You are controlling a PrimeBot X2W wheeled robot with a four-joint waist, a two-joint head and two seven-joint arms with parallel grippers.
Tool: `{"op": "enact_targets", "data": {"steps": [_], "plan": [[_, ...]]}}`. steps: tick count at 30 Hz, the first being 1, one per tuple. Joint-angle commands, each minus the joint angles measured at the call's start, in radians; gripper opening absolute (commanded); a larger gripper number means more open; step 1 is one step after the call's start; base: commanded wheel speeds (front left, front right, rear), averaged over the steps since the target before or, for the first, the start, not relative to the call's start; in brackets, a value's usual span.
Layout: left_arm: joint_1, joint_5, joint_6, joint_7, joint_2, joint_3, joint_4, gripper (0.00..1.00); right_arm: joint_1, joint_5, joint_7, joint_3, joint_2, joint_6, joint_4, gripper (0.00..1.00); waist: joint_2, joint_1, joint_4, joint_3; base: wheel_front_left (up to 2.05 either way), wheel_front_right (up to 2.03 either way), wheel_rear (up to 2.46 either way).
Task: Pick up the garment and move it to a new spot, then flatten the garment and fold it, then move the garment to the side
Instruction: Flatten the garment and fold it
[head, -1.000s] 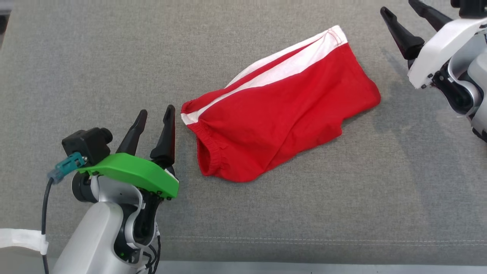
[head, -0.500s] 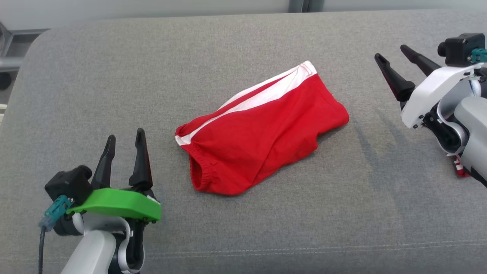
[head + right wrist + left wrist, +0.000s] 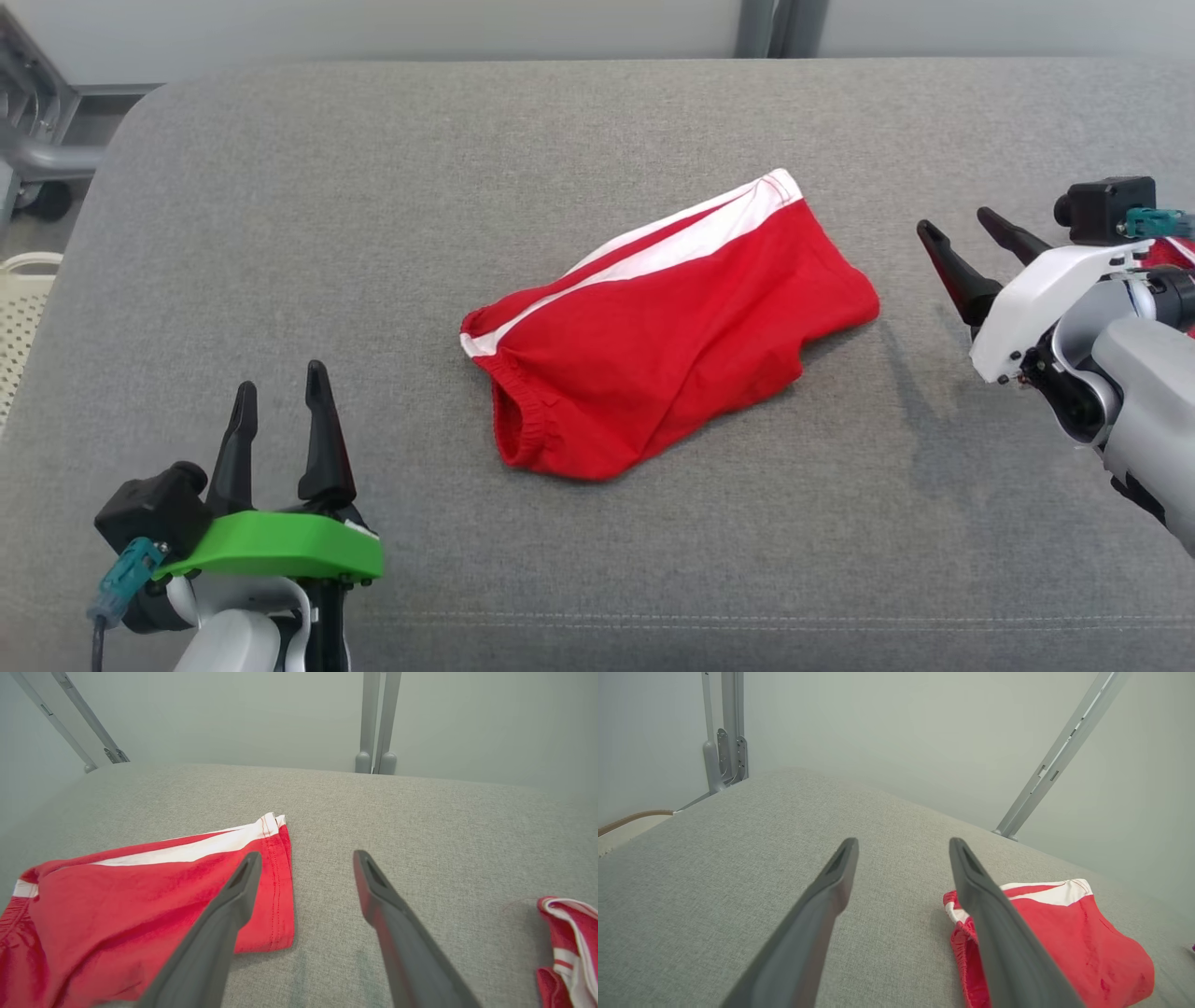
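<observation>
We find the red soft-knit shorts with a white side stripe lying limp and roughly oblong on the grey coarse-woven upholstered cushion. Their gathered elastic waistband faces the left gripper and their stitched hem faces the right gripper. The shorts lie between the two grippers and touch neither. Both grippers have their long, dark, tapered fingers spread apart and hold nothing. A crumpled red-and-white striped cloth lies on the cushion to the right of the right gripper. A pale perforated plastic basket sits beyond the cushion edge, left of the left gripper. We cannot tell its contents.
</observation>
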Motion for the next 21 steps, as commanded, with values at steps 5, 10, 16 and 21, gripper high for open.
{"op": "enact_targets", "data": {"steps": [5,10,16,21], "plan": [[-0.022,0.020,-0.010,-0.010,-0.015,-0.009,-0.011,1.00,-0.041,0.031,0.057,-0.007,0.023,-0.001,0.081,1.00,0.0000,0.0001,0.085,0.068,0.00,0.00,0.00],[-0.039,0.024,-0.018,-0.010,-0.026,-0.015,-0.013,1.00,-0.075,0.054,0.116,-0.011,0.038,-0.001,0.159,1.00,0.0000,0.0001,0.148,0.112,0.00,0.00,0.00],[-0.054,0.032,-0.030,-0.013,-0.041,-0.021,-0.024,1.00,-0.098,0.077,0.167,-0.009,0.048,-0.001,0.220,1.00,0.0000,0.0001,0.205,0.154,0.00,0.00,0.00],[-0.058,0.039,-0.033,-0.014,-0.047,-0.023,-0.032,1.00,-0.102,0.082,0.195,-0.001,0.058,-0.001,0.261,1.00,0.0000,0.0001,0.224,0.167,0.00,0.00,0.00]]}}
